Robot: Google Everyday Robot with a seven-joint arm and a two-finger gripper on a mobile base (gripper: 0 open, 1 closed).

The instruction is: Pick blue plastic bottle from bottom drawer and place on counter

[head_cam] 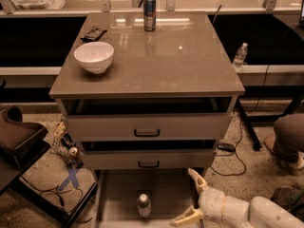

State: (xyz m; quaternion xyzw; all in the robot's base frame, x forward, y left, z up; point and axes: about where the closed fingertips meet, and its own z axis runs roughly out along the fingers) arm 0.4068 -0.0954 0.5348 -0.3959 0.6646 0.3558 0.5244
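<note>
Bottle (144, 204) is standing upright on the floor of the pulled-out bottom drawer (118, 194), towards the front. The tool (181, 196) is just to its right, fingers spread wide, not touching it. Up on the desk (180, 65) there's a white bowl (94, 56) and a can (149, 13).

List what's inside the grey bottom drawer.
One small clear white-capped plastic bottle stands upright on the grey drawer floor. The drawer's rear is hidden under the upper drawers. Cream gripper, jaws open, sits right of the bottle.
</note>
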